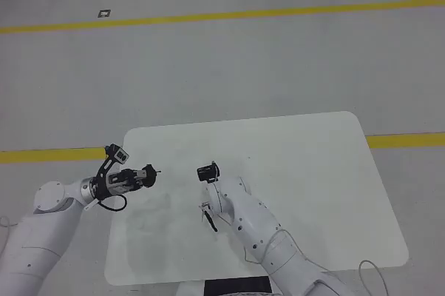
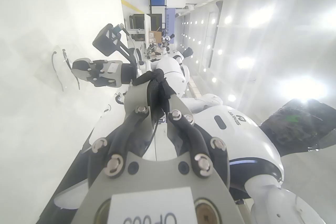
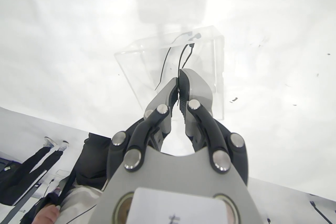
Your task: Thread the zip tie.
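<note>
My right gripper point(image 3: 179, 75) points down into a clear plastic box point(image 3: 218, 72) on the white table and is shut on a thin black zip tie point(image 3: 183, 57). That tie's head point(image 3: 192, 45) lies at the box floor. Two more zip ties point(image 3: 163, 67) lie in the box. In the left wrist view the right gripper point(image 2: 74, 70) stands over the box point(image 2: 59, 50). My left gripper point(image 2: 157, 78) hangs above the table's left side point(image 1: 152, 175), shut on a black zip tie; a thin strand point(image 2: 155, 128) runs back between its fingers. The right gripper point(image 1: 208, 217) is near the table's middle.
The white table point(image 1: 311, 185) has rounded corners, with bare surface to the right and behind the box. Its left edge point(image 1: 123, 192) lies under the left arm. Small dark specks point(image 3: 233, 99) mark the surface near the box.
</note>
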### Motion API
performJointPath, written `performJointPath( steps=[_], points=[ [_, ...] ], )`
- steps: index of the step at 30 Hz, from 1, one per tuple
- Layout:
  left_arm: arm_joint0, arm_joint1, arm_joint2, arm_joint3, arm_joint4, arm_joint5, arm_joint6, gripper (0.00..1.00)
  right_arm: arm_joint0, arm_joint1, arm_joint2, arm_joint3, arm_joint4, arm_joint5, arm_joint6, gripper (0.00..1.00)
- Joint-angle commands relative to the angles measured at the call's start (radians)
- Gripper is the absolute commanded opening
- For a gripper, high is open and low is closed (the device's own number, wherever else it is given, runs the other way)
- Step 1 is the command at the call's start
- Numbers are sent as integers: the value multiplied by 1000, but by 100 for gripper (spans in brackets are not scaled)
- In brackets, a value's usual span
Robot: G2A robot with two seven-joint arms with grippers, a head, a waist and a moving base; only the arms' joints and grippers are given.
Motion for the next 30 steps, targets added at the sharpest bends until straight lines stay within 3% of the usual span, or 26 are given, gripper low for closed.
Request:
performJointPath(
  steps=[1,23,30],
  points=[
    [0,0,0,0,0,0,0,0,-1,2,-6,-10,8,0,-4,0],
    [0,0,0,0,0,0,0,0,-40,30,-49,-112,-4,0,-54,0],
    [0,0,0,0,0,0,0,0,-26,24,-48,-59,35,0,-66,0]
  ],
)
